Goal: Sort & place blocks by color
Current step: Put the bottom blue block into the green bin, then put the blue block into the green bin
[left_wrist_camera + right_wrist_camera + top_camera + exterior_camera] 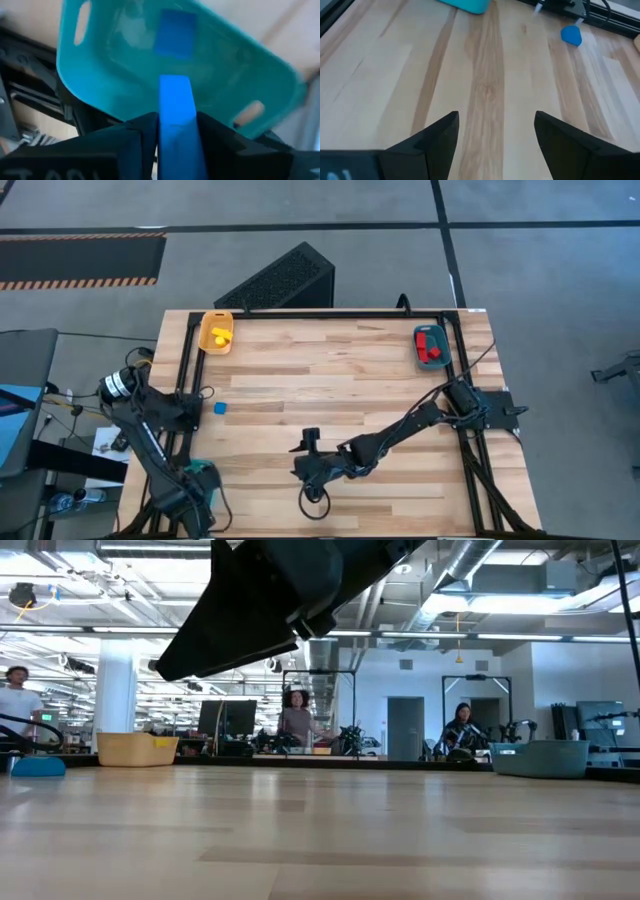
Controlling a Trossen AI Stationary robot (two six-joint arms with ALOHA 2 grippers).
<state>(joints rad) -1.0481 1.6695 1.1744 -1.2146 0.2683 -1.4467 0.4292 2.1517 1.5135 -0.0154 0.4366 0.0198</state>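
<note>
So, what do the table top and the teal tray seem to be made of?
Table top: looks like wood, pale planks with visible grain and a smooth, slightly glossy finish. Teal tray: probably moulded plastic, with even colour, rounded corners, cut-out handles and a soft sheen.

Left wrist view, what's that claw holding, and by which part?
The left claw holds a blue block by its two side faces, over the teal tray. The right claw holds nothing.
</note>
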